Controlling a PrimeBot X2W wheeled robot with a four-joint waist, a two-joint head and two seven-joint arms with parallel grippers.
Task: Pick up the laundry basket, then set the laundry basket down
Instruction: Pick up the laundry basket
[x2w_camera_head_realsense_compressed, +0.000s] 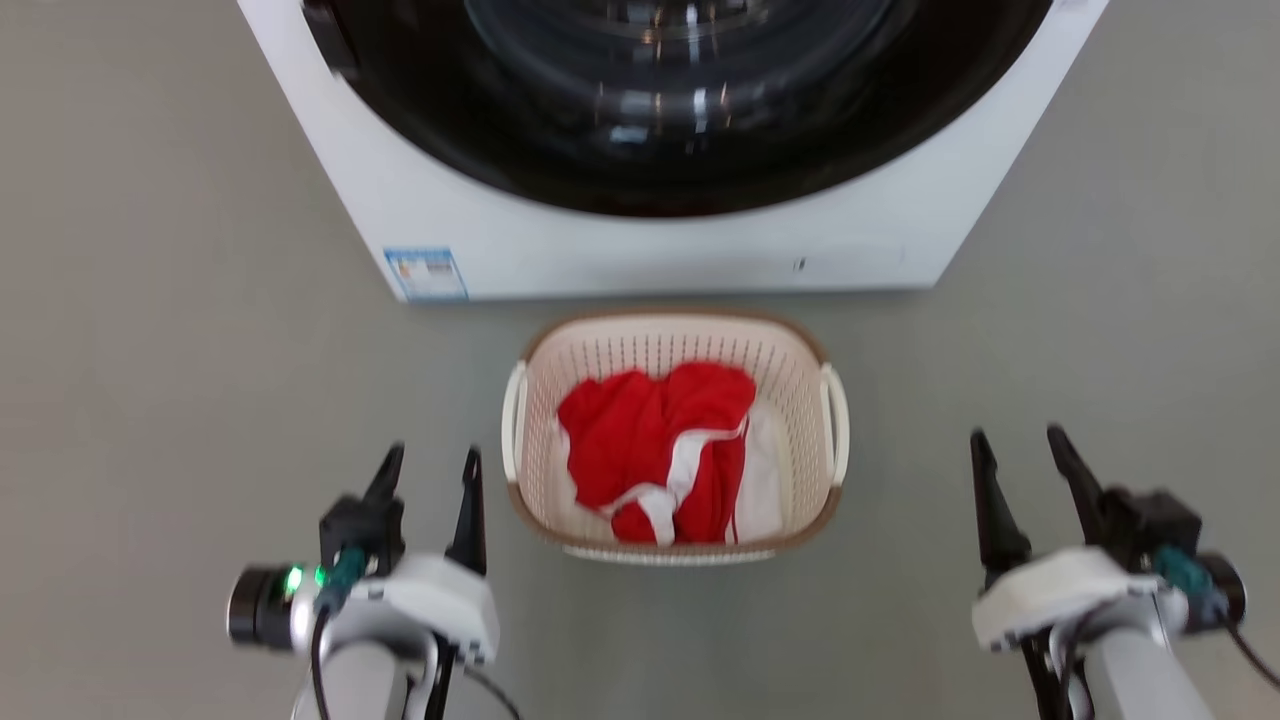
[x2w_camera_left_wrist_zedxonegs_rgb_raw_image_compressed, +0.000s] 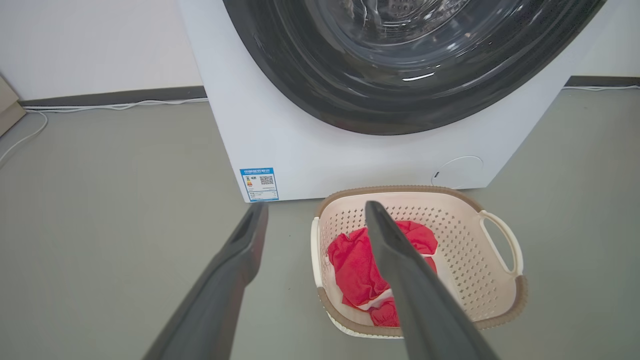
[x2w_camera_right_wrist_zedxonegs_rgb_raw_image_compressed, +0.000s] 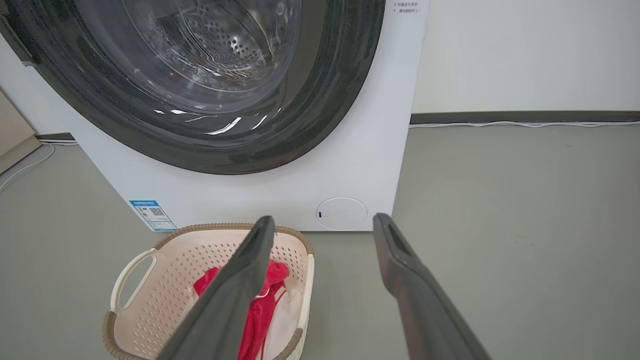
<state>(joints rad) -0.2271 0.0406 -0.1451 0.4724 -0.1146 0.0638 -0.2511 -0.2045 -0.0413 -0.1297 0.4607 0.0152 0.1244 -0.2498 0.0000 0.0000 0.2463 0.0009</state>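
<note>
The laundry basket (x2w_camera_head_realsense_compressed: 800, 390) is cream-white and perforated, with a brown rim and white loop handles. It stands on the grey floor just in front of the washer, holding red and white cloth (x2w_camera_head_realsense_compressed: 660, 445). My left gripper (x2w_camera_head_realsense_compressed: 430, 465) hovers open just left of the basket's left handle, touching nothing. My right gripper (x2w_camera_head_realsense_compressed: 1020, 450) is open too, a wider gap away on the basket's right. The left wrist view has the basket (x2w_camera_left_wrist_zedxonegs_rgb_raw_image_compressed: 470, 250) behind my left gripper (x2w_camera_left_wrist_zedxonegs_rgb_raw_image_compressed: 315, 210). In the right wrist view the basket (x2w_camera_right_wrist_zedxonegs_rgb_raw_image_compressed: 170, 280) lies lower left of my right gripper (x2w_camera_right_wrist_zedxonegs_rgb_raw_image_compressed: 322, 222).
A white front-loading washer (x2w_camera_head_realsense_compressed: 640, 250) with a dark round door stands right behind the basket. White cables (x2w_camera_left_wrist_zedxonegs_rgb_raw_image_compressed: 115, 106) run along the wall's dark skirting. Open grey floor (x2w_camera_head_realsense_compressed: 150, 350) lies on both sides of the washer and basket.
</note>
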